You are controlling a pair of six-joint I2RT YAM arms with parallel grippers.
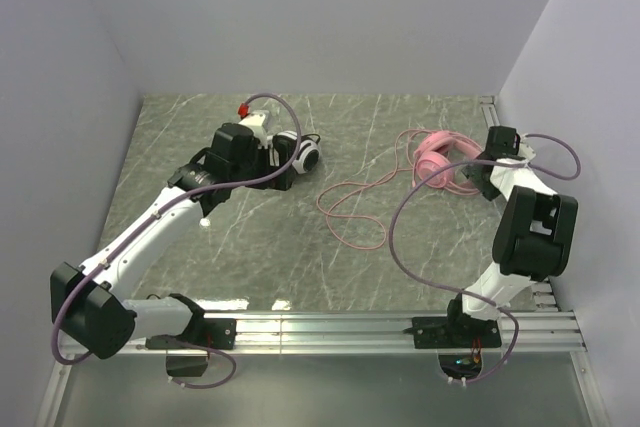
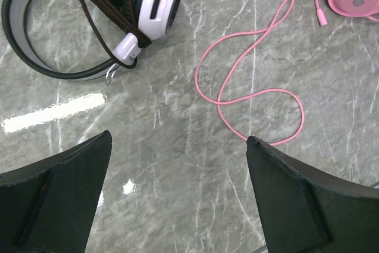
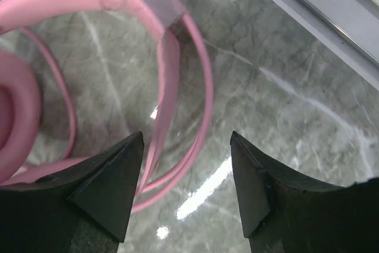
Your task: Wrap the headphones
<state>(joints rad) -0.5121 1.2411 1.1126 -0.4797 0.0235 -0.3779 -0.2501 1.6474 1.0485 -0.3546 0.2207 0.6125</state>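
Right claw [image 3: 186, 146] astride pink headband [image 3: 169, 63] — rail [image 3: 320, 4] beside

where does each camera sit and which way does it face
Top external: above and behind, looking down on left arm, right arm, black and white headset, pink headset.
Left wrist: down past left hand at black and white headset.
Right wrist: down past right hand at pink headset.
Shared: pink headset in all three.

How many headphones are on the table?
2. The black and white headphones lie toward the back left of the table. The pink headphones lie toward the back right. None seem hidden.
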